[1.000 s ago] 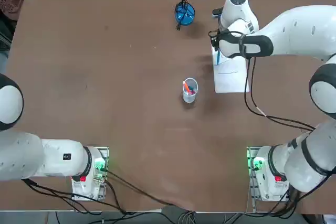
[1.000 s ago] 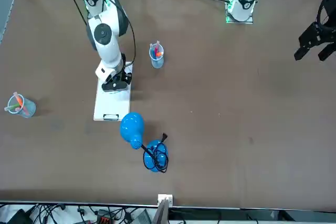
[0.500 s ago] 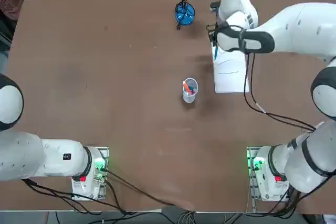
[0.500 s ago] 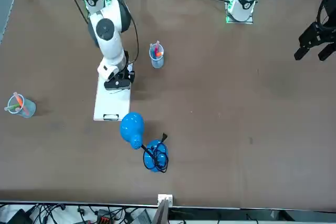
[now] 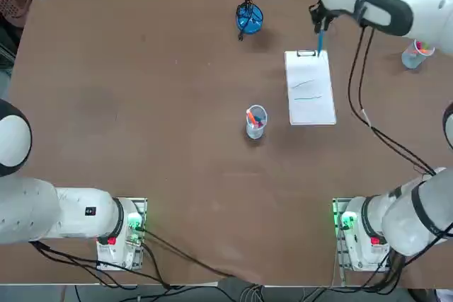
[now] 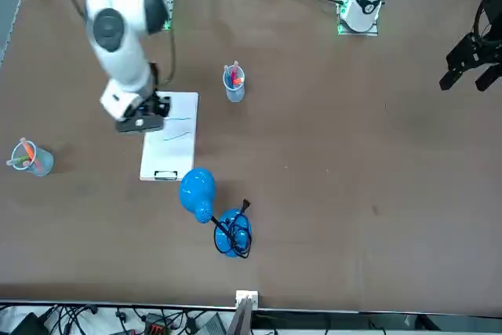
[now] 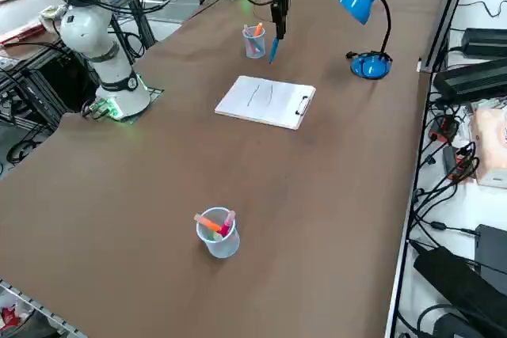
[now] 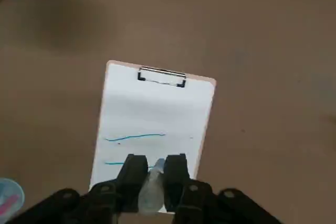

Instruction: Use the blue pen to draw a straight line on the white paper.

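Even, bright overhead light covers the brown surface (image 5: pixel 141 90), leaving only soft, faint shadows. The wrist view is slightly blurred, and the white paper (image 8: pixel 157 114) there shows mild glare.

pen (image 7: pixel 273 49) lt blue | paper (image 5: pixel 310 97) white w/ thin blue lines | lamp (image 7: pixel 363 1) blue | table (image 5: pixel 141 104) brown

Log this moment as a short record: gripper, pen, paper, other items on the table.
right gripper: raised above the table, jaws shut on the blue pen
blue pen: hanging tip down, clear of the sheet
white paper: clipped on its board, two blue lines drawn across it
others: blue desk lamp; two clear cups of pens
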